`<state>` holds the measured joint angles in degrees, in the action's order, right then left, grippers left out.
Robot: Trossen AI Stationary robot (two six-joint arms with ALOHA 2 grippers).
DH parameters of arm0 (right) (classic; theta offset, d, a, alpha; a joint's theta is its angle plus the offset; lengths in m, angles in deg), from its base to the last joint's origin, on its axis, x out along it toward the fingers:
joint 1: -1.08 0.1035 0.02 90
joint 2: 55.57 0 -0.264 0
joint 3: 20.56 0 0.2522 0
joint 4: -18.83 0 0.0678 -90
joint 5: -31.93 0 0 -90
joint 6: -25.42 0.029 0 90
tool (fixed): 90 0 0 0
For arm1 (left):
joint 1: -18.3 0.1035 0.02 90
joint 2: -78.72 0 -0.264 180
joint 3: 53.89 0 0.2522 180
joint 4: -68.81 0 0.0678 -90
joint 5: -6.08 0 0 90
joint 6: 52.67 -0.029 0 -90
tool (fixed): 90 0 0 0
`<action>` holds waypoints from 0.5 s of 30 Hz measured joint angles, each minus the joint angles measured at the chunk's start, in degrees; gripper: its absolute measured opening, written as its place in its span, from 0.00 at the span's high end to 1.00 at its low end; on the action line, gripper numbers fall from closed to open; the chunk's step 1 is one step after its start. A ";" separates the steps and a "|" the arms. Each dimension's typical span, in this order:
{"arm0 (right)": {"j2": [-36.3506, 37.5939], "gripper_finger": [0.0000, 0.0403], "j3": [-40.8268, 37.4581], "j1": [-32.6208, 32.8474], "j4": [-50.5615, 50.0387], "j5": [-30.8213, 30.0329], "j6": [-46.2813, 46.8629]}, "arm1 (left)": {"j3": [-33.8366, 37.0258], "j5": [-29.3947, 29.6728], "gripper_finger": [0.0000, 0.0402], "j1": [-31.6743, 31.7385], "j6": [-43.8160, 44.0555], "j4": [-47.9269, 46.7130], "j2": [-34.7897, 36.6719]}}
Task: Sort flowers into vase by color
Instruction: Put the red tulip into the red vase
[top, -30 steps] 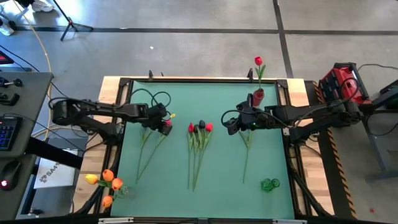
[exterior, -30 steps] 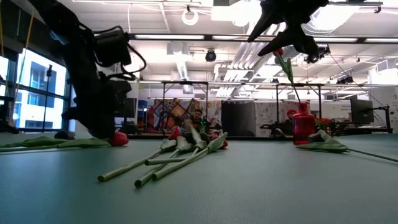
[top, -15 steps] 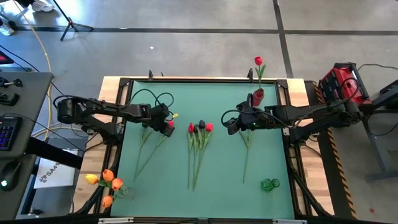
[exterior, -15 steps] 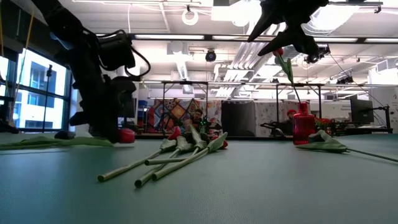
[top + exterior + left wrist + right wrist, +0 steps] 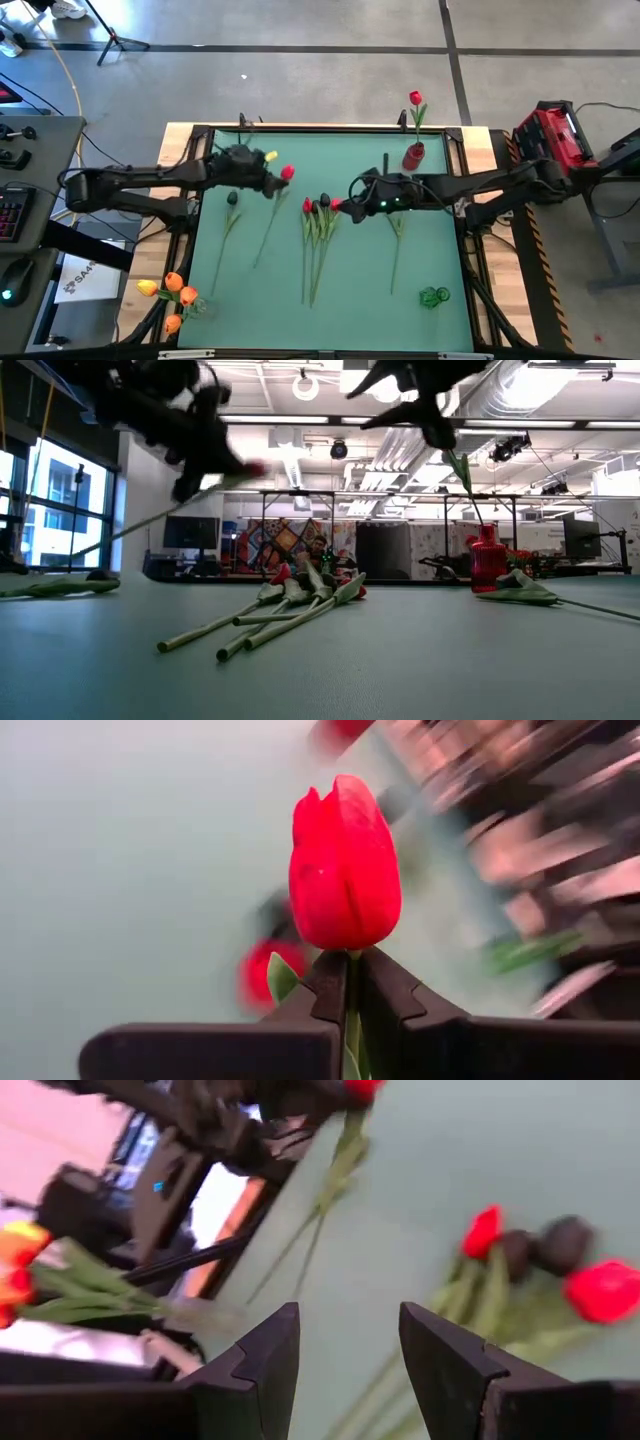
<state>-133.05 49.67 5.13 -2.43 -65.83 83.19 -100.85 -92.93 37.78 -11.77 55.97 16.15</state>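
My left gripper (image 5: 272, 184) is shut on a red tulip (image 5: 288, 172) over the table's left half. The tulip's green stem (image 5: 265, 235) slants down toward the near edge; I cannot tell whether its lower end touches the table. A dark tulip (image 5: 232, 198) lies flat to the left of it. A bunch of red and dark tulips (image 5: 321, 206) lies at mid-table. My right gripper (image 5: 352, 197) hovers open just to the right of the bunch's heads (image 5: 515, 1250), with nothing between its fingers (image 5: 270, 1350). My left gripper pinches the red tulip's stem (image 5: 352, 975) between its two fingertips, right below the bud head (image 5: 345, 865). The fingers come from the table's left, slanting down, and lie across the stem. The head end is lifted clear and the stem (image 5: 110, 540) trails downward.
A red vase (image 5: 413, 155) with one red tulip (image 5: 415, 98) stands at the far right. A green vase (image 5: 434, 296) stands near right, a clear vase with orange tulips (image 5: 175, 295) at the near left corner. A loose flower (image 5: 396, 228) lies under my right arm.
My left gripper has risen from the table and tipped up toward level, taking the red tulip's head end up with it and a little toward the far edge; the stem now slants. The dark tulip stays on the table. My right gripper has gone left toward the middle bunch.
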 joint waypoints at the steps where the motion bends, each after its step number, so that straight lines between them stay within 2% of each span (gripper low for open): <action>1: -0.97 0.60 0.00 -0.25 2.21 1.27 -1.02 | -0.15 -0.09 1.00 0.00 -0.04 3.76 0.77; 6: -3.88 0.60 0.00 -0.82 14.23 5.04 -6.07 | -0.14 -0.12 1.00 0.00 -0.85 17.86 1.61; 15: -4.26 0.60 0.02 -5.09 18.12 3.98 -14.31 | -0.14 -0.18 1.00 -0.07 -4.64 33.80 -1.68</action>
<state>-137.31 49.69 0.04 15.68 -61.86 68.88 -100.99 -93.11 37.72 -16.40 89.77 14.46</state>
